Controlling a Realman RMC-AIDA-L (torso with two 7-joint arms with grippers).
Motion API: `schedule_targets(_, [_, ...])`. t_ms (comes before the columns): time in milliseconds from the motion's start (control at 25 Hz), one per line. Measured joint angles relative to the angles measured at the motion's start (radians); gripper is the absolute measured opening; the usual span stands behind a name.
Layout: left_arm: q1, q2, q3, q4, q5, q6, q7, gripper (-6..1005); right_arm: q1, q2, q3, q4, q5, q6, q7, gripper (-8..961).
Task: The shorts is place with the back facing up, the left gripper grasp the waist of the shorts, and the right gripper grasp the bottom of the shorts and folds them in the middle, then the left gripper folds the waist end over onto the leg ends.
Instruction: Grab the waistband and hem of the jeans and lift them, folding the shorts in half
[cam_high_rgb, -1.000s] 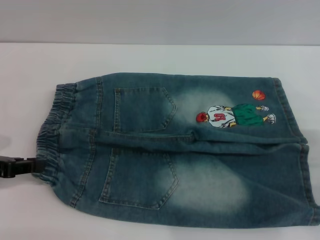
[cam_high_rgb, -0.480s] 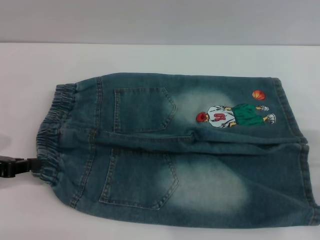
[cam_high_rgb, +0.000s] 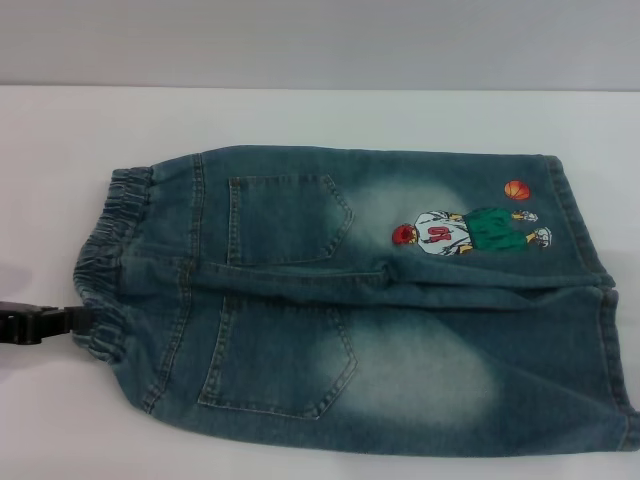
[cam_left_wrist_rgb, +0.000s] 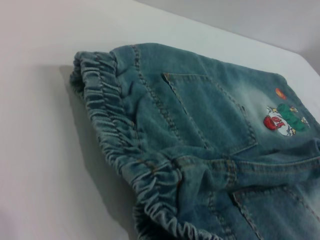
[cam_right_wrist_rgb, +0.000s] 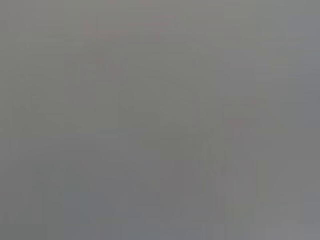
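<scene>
The faded blue denim shorts (cam_high_rgb: 380, 320) lie flat on the white table, back up, with both patch pockets showing. The ruffled waist (cam_high_rgb: 105, 260) is at the left. The bottom of the shorts (cam_high_rgb: 622, 370) is at the right, near the embroidered basketball player (cam_high_rgb: 465, 230). My left gripper (cam_high_rgb: 80, 322), a slim black claw, comes in low from the left edge, and its tip meets the near part of the waistband. The left wrist view shows the waist (cam_left_wrist_rgb: 115, 130) close up and none of that gripper. My right gripper is out of view; its wrist view shows only plain grey.
The white table (cam_high_rgb: 300, 120) stretches behind and to the left of the shorts, up to a grey wall. The shorts' right hem reaches the right edge of the head view.
My left gripper has slid right and slightly up, from just beside the waistband to touching it. The waistband by its tip has bunched a little. The rest of the shorts has not moved.
</scene>
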Motion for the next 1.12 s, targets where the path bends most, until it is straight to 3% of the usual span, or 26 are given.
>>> schedule_targets(160, [0.0, -0.017, -0.008, 0.016, -0.001, -0.005, 0.011, 34, 0.005, 0.0, -0.001, -0.028, -0.003, -0.001, 0.003, 632])
schedule_targets(480, [-0.004, -0.023, -0.011, 0.018, -0.005, -0.008, 0.013, 34, 0.017, 0.0, -0.005, -0.071, -0.008, -0.007, 0.047, 632])
schedule_targets(720, [-0.004, -0.026, -0.012, 0.018, -0.013, -0.009, 0.013, 33, 0.008, -0.016, -0.037, -0.219, -0.088, -0.119, 0.329, 632])
schedule_targets(960, [-0.004, -0.029, -0.012, 0.02, -0.027, -0.005, 0.023, 33, -0.002, -0.064, -0.029, -0.463, -0.291, -0.378, 0.636, 632])
schedule_targets(1120, [-0.007, -0.034, -0.012, 0.02, -0.029, -0.008, 0.03, 34, 0.034, -0.144, -0.01, -0.661, -0.577, -0.537, 0.778, 632])
